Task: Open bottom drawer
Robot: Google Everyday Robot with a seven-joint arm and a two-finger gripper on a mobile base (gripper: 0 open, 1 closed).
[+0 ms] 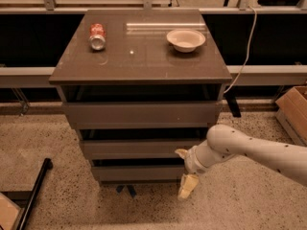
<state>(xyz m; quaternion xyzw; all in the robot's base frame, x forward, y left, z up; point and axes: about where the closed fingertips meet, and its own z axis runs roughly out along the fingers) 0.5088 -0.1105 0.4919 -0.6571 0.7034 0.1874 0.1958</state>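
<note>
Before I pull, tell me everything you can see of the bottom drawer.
The bottom drawer is the lowest of the cabinet's three. It has a flat, matte grey-brown front with no handle and looks narrower than the two above. A dark strip runs along its top edge. It sits level, just above the speckled floor, and looks shut or nearly so. The gripper is at its right end, fingers spread above and below the front. I cannot tell if they touch.
</note>
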